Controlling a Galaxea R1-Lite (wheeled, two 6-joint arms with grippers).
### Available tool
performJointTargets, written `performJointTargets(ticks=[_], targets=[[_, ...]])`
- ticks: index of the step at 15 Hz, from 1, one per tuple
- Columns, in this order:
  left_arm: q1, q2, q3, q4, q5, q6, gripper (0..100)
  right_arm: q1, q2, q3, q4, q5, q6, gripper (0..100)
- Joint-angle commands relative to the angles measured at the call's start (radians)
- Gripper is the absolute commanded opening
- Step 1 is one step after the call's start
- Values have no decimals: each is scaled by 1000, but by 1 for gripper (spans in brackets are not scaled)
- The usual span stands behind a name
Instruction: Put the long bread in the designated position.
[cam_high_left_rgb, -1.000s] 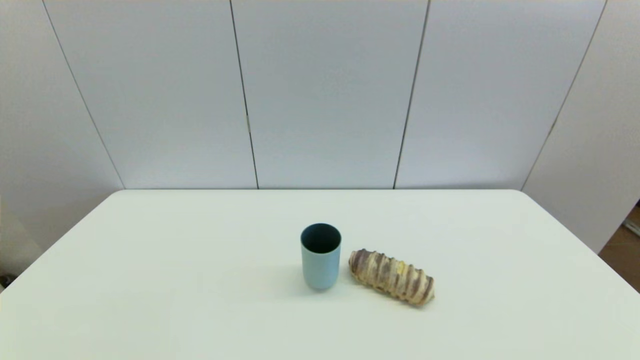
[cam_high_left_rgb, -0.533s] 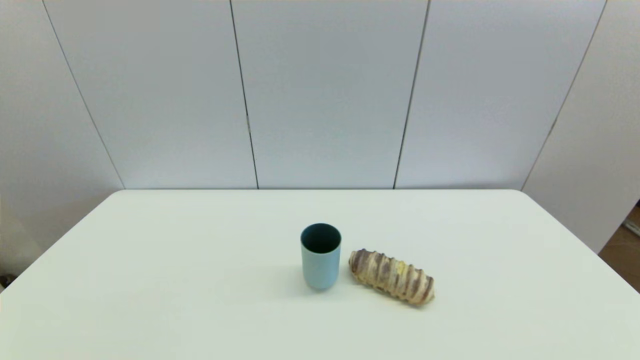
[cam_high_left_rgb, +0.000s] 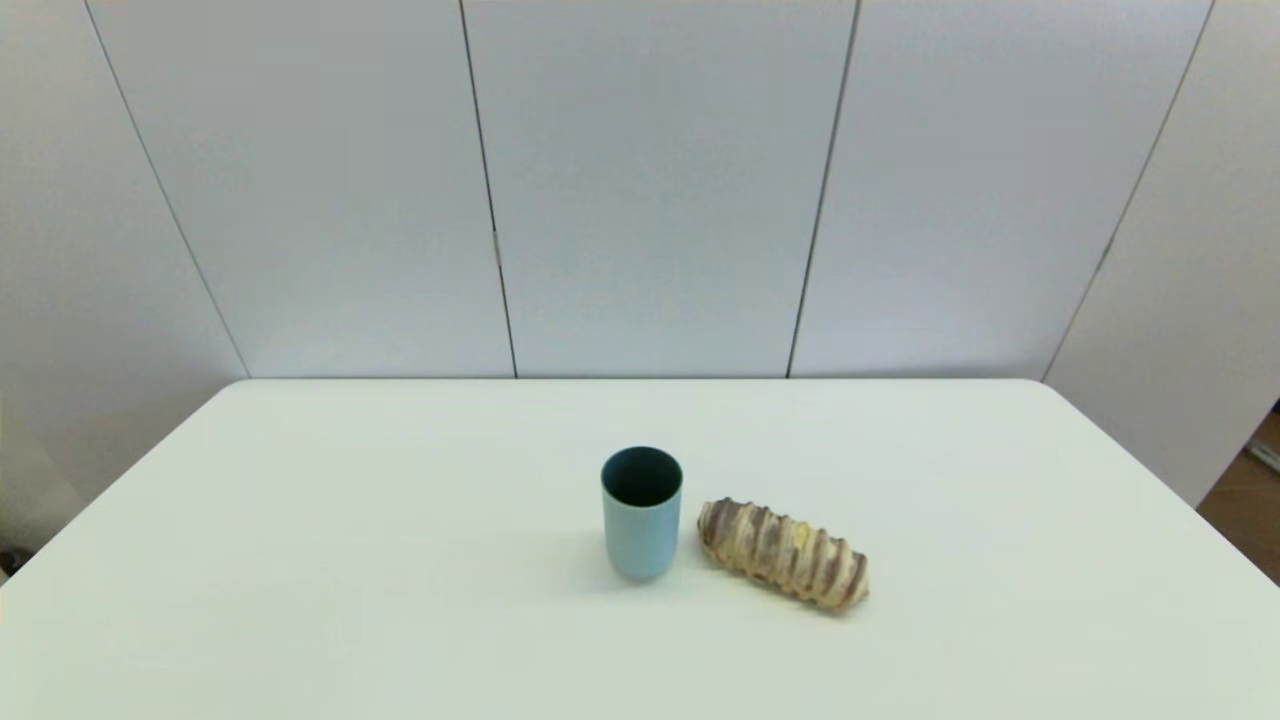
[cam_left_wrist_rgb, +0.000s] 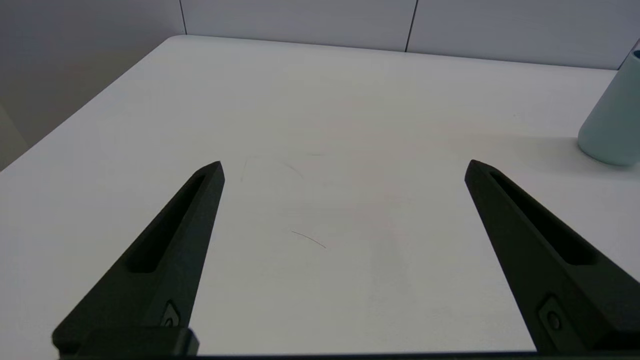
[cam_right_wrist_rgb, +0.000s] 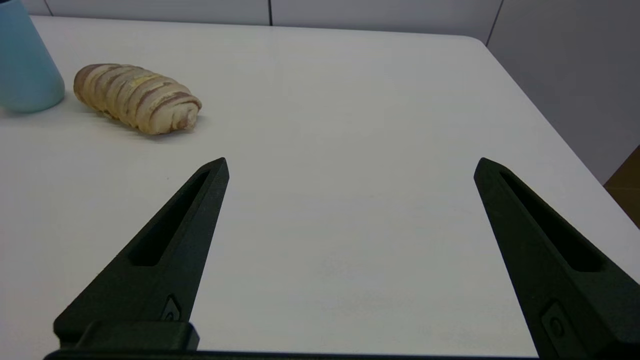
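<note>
From my remote station, the head view shows the white surface (cam_high_left_rgb: 300, 560) with the long bread (cam_high_left_rgb: 783, 553) lying flat on it, slightly right of centre, its long axis running diagonally so that one rounded end points toward the light blue cup (cam_high_left_rgb: 641, 512) and the other toward the near right. The cup stands upright just beside that nearer end, open mouth up; I see a narrow gap between the two, so they are close but apart. Neither arm enters the head view. In the left wrist view, the left gripper (cam_left_wrist_rgb: 342, 167) hangs low over bare surface with its jaws spread wide and nothing between them; the cup's lower wall shows at the frame's edge, well clear of the fingers (cam_left_wrist_rgb: 170, 250). In the right wrist view, the right gripper (cam_right_wrist_rgb: 350, 165) likewise sits over bare surface, jaws wide and empty, with the loaf ahead of it and off to its left side, the cup just beyond the loaf. The bread is untouched by either gripper. Grey wall panels (cam_high_left_rgb: 650, 190) stand behind the surface's far edge.
</note>
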Motion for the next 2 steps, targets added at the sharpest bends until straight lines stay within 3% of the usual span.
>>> performJointTargets(ticks=[1, 2], targets=[[0, 3, 0, 0, 0, -1, 100, 0, 2, 0, 0, 1, 2, 100], [0, 3, 0, 0, 0, -1, 100, 0, 2, 0, 0, 1, 2, 100]])
